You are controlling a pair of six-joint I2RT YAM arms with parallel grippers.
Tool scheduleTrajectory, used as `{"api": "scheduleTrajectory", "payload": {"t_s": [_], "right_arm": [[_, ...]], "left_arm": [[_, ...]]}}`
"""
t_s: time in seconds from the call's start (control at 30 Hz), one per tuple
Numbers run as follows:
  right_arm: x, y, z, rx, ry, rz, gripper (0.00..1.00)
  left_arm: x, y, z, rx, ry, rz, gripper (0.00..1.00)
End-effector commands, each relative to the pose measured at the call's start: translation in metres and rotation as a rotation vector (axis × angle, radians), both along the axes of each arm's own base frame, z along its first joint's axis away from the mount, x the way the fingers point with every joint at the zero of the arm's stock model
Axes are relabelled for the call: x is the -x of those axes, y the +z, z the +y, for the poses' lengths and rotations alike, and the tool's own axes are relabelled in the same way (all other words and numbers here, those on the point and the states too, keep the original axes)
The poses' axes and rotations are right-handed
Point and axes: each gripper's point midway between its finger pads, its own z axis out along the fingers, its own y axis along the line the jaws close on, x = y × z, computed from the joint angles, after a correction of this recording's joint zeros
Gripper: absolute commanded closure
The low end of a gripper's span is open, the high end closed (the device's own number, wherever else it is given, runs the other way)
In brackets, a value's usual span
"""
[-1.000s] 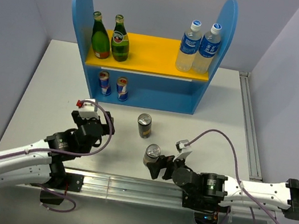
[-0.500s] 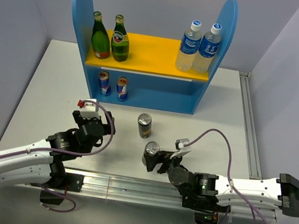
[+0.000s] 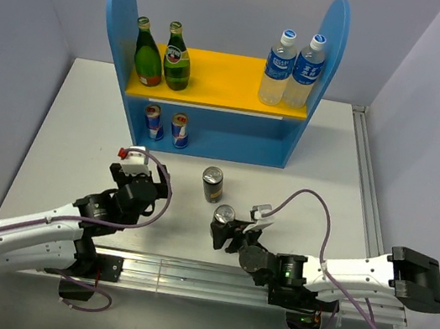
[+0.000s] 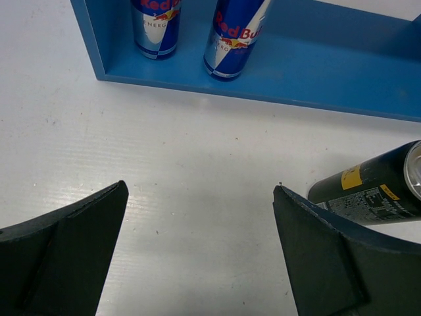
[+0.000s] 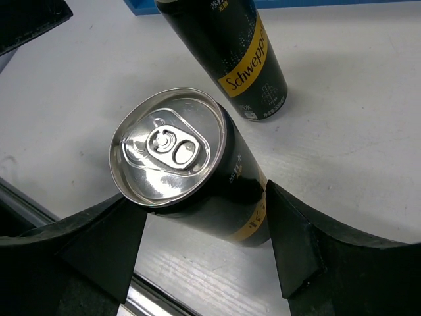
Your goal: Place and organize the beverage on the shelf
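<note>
Fingers [image 5: 293, 250] of the right gripper [image 5: 200, 217] are closing around the nearer dark can [image 5: 168, 145] at the front of the table [image 3: 74, 122]; the left gripper [image 4: 200, 191] is hovering wide apart beside the second dark can [image 4: 368, 187], before the blue shelf [image 4: 316, 72]

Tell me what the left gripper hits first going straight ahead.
The left gripper, jaws open, crosses bare table, then likely meets the shelf's lower board by the right blue can. The dark can seems just outside its path.
</note>
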Motion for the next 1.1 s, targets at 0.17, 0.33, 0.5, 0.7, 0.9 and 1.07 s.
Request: {"api": "scheduleTrajectory", "payload": {"t_s": [0.17,0.33,0.5,0.7,0.9,1.07], "right_arm": [[-0.017,0.011,-0.003,-0.010,-0.093,-0.062,0.22],[-0.024,0.010,0.001,0.018,-0.122,-0.079,0.35],[-0.034,0.005,-0.005,0.040,-0.179,-0.079,0.69],[-0.047,0.020,-0.020,0.032,-0.269,-0.092,0.76],[-0.055,0.048,-0.037,0.010,-0.329,-0.134,0.80],[-0.065,0.058,-0.056,0.009,-0.398,-0.145,0.80]], "left_arm": [[-0.004,0.003,-0.007,0.030,0.003,-0.021,0.01],[-0.004,0.003,-0.008,0.050,-0.001,-0.026,0.01],[-0.004,-0.001,-0.012,0.062,-0.011,-0.026,0.01],[-0.006,-0.006,-0.028,0.093,-0.058,-0.032,0.01],[-0.005,-0.010,-0.050,0.092,-0.099,-0.036,0.01],[0.001,-0.011,-0.076,0.113,-0.158,-0.049,0.01]]}}
